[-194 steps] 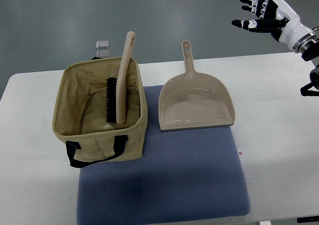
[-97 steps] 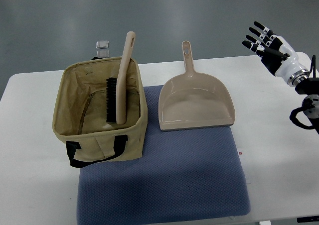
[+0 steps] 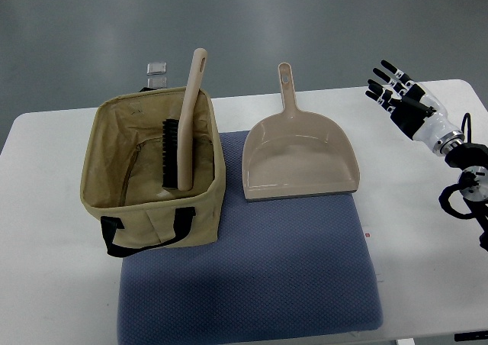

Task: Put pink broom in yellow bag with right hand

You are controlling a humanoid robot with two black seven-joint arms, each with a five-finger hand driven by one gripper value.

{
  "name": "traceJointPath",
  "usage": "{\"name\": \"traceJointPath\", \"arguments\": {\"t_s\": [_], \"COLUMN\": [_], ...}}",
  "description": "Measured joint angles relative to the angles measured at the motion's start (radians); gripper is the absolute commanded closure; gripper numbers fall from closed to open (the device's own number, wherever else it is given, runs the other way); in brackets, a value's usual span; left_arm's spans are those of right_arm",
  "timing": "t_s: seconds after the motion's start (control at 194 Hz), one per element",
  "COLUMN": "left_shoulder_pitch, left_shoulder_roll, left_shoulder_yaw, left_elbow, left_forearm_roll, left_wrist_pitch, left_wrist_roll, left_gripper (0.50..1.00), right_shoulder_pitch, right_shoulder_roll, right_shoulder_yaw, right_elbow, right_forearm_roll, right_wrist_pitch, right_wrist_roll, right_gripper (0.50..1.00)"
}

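Top view: one broom (image 3: 185,131), one bag (image 3: 152,200), one dustpan (image 3: 299,158)

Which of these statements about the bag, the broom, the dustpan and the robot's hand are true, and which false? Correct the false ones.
1. The pink long-handled broom stands inside the yellow fabric bag. True.
2. The pink plastic dustpan lies inside the bag. False: it lies on the blue mat, beside the bag.
3. The right hand holds the broom. False: it is empty, fingers spread, over the white table.
4. The broom's handle sticks out above the bag's rim. True.
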Motion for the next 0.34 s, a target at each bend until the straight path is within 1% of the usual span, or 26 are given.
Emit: {"name": "traceJointPath", "arguments": {"t_s": [0.335], "left_shoulder_pitch": [0.000], "left_shoulder_roll": [0.000], "left_shoulder_yaw": [0.000], "left_elbow": [0.000], "left_forearm_roll": [0.000], "left_wrist_pitch": [0.000], "left_wrist_roll": [0.000], "left_gripper": [0.500], "right_shoulder_pitch": [0.003], "right_shoulder_roll": [0.012], "right_shoulder_yaw": [0.030], "right_elbow": [-0.055], "right_forearm_roll": [-0.006], "right_wrist_pitch": [0.001], "right_wrist_roll": [0.002], "right_gripper": [0.570]}}
